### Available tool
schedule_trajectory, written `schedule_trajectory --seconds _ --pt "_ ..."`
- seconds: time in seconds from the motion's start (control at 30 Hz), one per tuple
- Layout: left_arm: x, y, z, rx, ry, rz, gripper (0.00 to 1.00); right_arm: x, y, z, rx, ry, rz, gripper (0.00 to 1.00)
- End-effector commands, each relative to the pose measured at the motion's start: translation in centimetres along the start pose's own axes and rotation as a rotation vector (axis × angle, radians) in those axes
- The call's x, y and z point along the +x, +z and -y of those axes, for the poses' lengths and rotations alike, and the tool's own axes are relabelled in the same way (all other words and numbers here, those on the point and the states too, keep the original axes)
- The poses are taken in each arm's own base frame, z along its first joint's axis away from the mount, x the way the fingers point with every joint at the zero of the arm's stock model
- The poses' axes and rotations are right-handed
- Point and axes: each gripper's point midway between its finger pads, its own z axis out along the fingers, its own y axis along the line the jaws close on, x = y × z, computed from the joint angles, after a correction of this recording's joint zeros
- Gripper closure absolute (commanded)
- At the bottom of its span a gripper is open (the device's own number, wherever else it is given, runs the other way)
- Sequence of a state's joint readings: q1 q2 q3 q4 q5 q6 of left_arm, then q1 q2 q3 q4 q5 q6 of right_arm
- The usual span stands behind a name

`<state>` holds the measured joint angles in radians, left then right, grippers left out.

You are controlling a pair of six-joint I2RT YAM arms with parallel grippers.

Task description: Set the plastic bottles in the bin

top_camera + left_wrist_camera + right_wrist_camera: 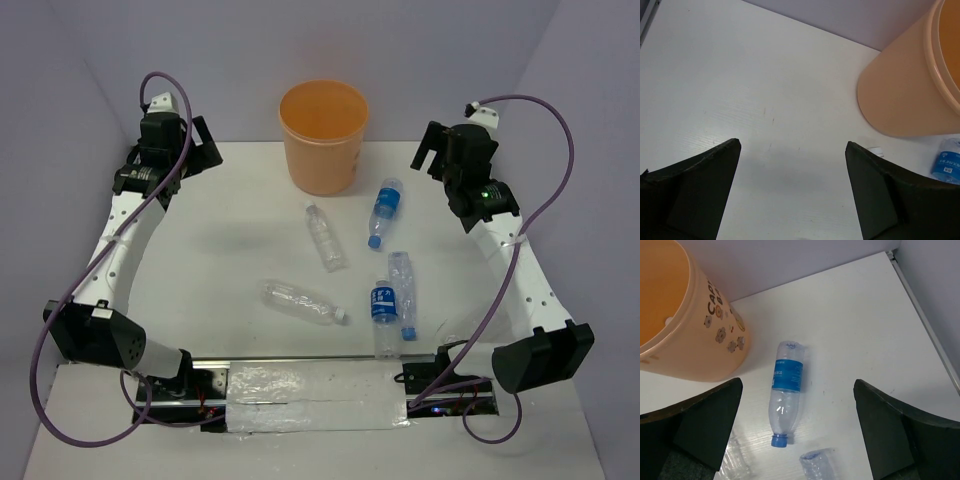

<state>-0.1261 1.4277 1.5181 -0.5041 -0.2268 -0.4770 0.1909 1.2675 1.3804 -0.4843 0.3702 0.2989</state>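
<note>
Your left gripper (792,145) and right gripper (433,150) both gape, empty. Five plastic bottles (325,237) lie scattered from near the bin to the tabletop's near edge, the bin (322,165) stands at its far edge; the wrist views crop both.

Orange, seemingly flower-printed bin (687,347); clear, blue-labelled, blue-capped bottle (785,399)

I see a white surface (220,250) boxed in by pale lavender walls (420,50) at the back and both sides. The light is soft and even. A shiny taped strip (320,395) crosses the near edge.
</note>
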Motion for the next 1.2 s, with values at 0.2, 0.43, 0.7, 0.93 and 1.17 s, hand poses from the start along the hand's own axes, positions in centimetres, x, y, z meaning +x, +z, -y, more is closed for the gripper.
schedule_trajectory --seconds 0.2,0.43,0.7,0.93,1.17 --pt "-2.0 -0.4 1.0 0.038 -0.008 0.044 0.01 -1.8 -1.0 -0.1 -0.028 0.044 0.079 0.00" --pt "-1.7 -0.4 1.8 0.080 -0.009 0.028 0.01 -1.5 -0.9 0.3 -0.004 0.041 0.071 0.00" --pt "-1.1 -0.6 3.3 0.169 0.005 0.003 0.01 -1.2 -1.0 0.5 0.004 0.036 0.063 0.00" --pt "-1.1 -0.7 3.6 0.188 0.008 0.002 0.01 -0.8 -1.0 0.4 -0.006 0.036 0.057 0.00" --pt "-1.5 -1.1 3.8 0.199 0.015 0.009 0.01 -0.5 -0.6 0.3 -0.008 0.035 0.050 0.00"
